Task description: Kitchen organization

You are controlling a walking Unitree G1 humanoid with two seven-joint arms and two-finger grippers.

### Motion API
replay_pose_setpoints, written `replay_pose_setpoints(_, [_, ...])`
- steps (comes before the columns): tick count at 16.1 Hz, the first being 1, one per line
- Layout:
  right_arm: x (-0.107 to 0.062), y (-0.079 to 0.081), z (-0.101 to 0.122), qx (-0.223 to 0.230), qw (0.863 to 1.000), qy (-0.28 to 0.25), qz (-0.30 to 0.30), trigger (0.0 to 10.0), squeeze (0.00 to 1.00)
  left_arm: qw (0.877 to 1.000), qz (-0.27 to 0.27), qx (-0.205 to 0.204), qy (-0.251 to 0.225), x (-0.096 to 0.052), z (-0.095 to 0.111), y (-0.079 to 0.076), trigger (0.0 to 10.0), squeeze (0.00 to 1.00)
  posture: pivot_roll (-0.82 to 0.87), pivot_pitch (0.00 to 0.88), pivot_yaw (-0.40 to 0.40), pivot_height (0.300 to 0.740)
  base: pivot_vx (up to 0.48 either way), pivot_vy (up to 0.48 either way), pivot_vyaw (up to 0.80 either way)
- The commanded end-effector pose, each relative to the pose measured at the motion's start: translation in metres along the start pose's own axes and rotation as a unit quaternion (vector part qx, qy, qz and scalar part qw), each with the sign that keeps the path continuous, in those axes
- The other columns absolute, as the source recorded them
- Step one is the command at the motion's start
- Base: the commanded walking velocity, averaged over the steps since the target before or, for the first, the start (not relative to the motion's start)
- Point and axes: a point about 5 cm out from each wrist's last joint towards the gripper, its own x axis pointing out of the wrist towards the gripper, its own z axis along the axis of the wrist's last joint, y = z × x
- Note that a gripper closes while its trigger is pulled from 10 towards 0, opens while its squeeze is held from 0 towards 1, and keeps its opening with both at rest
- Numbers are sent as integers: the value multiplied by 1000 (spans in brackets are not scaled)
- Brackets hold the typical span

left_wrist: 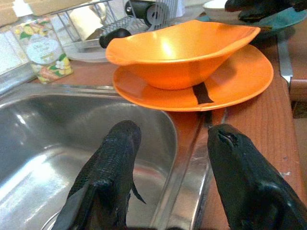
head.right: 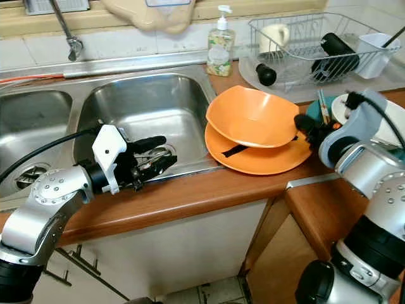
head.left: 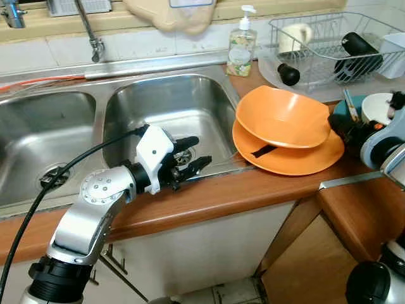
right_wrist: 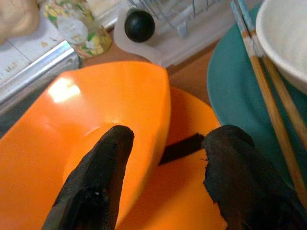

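Note:
An orange bowl sits tilted on an orange plate on the wooden counter, just right of the sink. A dark strip lies on the plate under the bowl. My left gripper is open with nothing in it, low over the front right corner of the right sink basin, its fingers pointing toward the plate. My right gripper is open at the bowl's right rim; in the right wrist view one finger is over the bowl and the other is beside it.
A teal plate with a white bowl and chopsticks lies right of the orange plate. Behind stand a soap bottle and a wire dish rack holding cups. The faucet rises over the double sink.

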Motion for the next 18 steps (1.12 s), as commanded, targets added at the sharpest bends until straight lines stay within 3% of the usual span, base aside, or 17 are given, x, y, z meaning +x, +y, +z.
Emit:
replay_pose_setpoints(1, [2, 0, 0, 8, 1000, 8, -1, 10000, 0, 1000, -8, 2, 1, 0, 2, -3, 10000, 0, -192, 0, 34, 740, 0, 0, 0])
replay_pose_setpoints(5, [9, 9, -8, 31, 999, 26, 29, 10000, 0, 1000, -3, 4, 2, 2, 2, -4, 10000, 0, -189, 0, 31, 740, 0, 0, 0])
replay_pose_setpoints(6, [10, 11, -9, 37, 998, 27, 35, 9373, 0, 1000, -3, 3, 2, 2, 2, -4, 10000, 0, -189, 0, 31, 740, 0, 0, 0])
replay_pose_setpoints(7, [12, 13, -11, 36, 998, 33, 35, 4902, 0, 1000, -4, 3, 2, 3, 2, -4, 10000, 0, -189, 0, 30, 740, 0, 0, 0])
replay_pose_setpoints(8, [15, 14, -14, 46, 997, 41, 38, 3333, 0, 1000, -5, 3, 2, 3, 2, -6, 10000, 0, -189, 0, 30, 740, 0, 0, 0])
replay_pose_setpoints(9, [18, 15, -17, 53, 997, 47, 38, 0, 0, 1000, -6, 4, 3, 4, 2, -6, 10000, 0, -186, 0, 29, 740, 0, 0, 0])
replay_pose_setpoints(18, [20, 17, -17, 53, 997, 39, 30, 0, 0, 1000, 8, 3, 2, 4, 1, -4, 10000, 0, -186, 0, 27, 740, 0, 0, 0])
